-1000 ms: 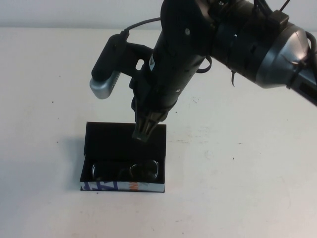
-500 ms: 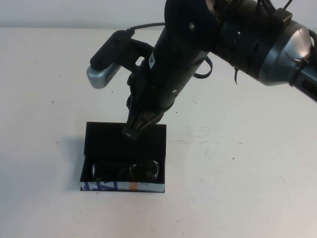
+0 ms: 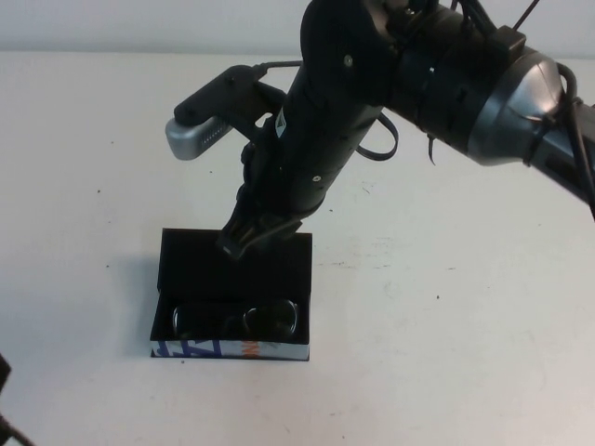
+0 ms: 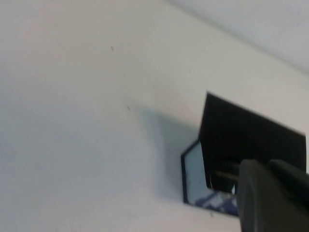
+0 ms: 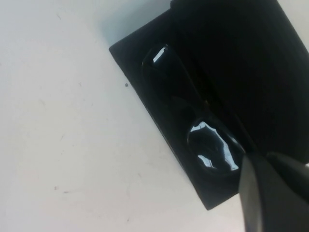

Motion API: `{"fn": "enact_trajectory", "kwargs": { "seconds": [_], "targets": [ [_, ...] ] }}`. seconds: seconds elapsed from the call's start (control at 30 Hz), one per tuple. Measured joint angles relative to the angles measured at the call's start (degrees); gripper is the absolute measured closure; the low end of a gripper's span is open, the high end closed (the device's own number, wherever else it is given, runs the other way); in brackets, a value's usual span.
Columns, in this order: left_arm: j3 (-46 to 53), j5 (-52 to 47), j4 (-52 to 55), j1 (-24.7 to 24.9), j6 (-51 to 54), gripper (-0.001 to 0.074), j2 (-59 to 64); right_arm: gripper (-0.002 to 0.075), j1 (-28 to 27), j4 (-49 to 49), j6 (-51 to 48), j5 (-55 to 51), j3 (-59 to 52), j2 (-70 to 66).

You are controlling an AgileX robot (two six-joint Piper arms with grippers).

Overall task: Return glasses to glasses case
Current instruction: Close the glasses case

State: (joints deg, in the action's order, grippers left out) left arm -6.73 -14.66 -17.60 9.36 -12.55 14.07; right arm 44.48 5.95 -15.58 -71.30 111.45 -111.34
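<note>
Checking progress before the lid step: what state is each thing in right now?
glasses: lying inside the case, folded.
glasses case: open, lid standing up behind the tray.
right gripper: shut, holding nothing, over the raised lid.
left gripper: hardly in view, only a dark edge at the high view's lower left corner.

Printed marking appears on one surface only — the light front side of the glasses case [image 3: 231, 349], which carries blue and orange print. The characters show as partial strokes and cannot be read as letters or numbers in the high view; the left wrist view shows only blue fragments of the same print — likewise illegible. No other text, label or brand can be read.
</note>
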Motion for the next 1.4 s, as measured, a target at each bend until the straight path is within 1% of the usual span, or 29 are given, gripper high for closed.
{"fn": "enact_trajectory", "kwargs": {
  "seconds": [0.2,0.3,0.37,0.5,0.6,0.73,0.9,1.0,1.07,1.27,1.4],
  "targets": [
    [-11.94,-12.32,0.00,8.92,9.18,0.0736,20.03,0.0737,-0.38,-0.10,0.61,0.00,0.00,-0.25],
    [-16.54,-17.56,-2.85,10.54,16.93,0.0736,28.84,0.0737,-1.24,-0.10,0.66,0.00,0.00,-0.25],
    [-18.15,-19.80,-9.16,10.75,24.85,0.0736,33.85,0.0738,-1.89,-0.10,0.75,0.00,0.00,-0.25],
    [-18.82,-20.94,-24.93,11.00,42.95,0.0736,40.62,0.0737,-4.09,0.35,0.89,0.41,0.00,-0.25],
    [-18.93,-20.81,-34.13,11.00,52.51,0.0736,45.31,0.0737,-5.84,1.32,1.73,1.60,0.00,-0.25],
    [-19.15,-20.73,-44.30,10.84,63.56,0.0736,52.68,0.0737,-6.50,2.05,2.10,2.63,0.00,-0.51],
    [-19.15,-21.78,-56.56,7.16,77.49,0.0736,62.23,0.0737,-6.68,2.67,2.08,3.78,0.00,-2.43],
    [-19.15,-21.66,-62.62,4.48,84.53,0.0736,67.00,0.0737,-6.72,2.67,2.08,4.67,0.00,-3.73],
    [-19.20,-21.55,-66.23,3.57,89.52,0.0736,69.88,0.0737,-6.72,2.71,2.08,5.87,0.00,-4.26],
    [-19.56,-22.83,-77.59,3.24,102.35,0.0736,76.79,0.0738,-6.72,2.83,2.08,10.16,-0.06,-5.39],
    [-20.26,-24.05,-79.86,3.17,107.98,0.0736,80.18,0.0737,-6.72,2.83,2.08,12.91,-0.06,-6.17]
  ]
}}
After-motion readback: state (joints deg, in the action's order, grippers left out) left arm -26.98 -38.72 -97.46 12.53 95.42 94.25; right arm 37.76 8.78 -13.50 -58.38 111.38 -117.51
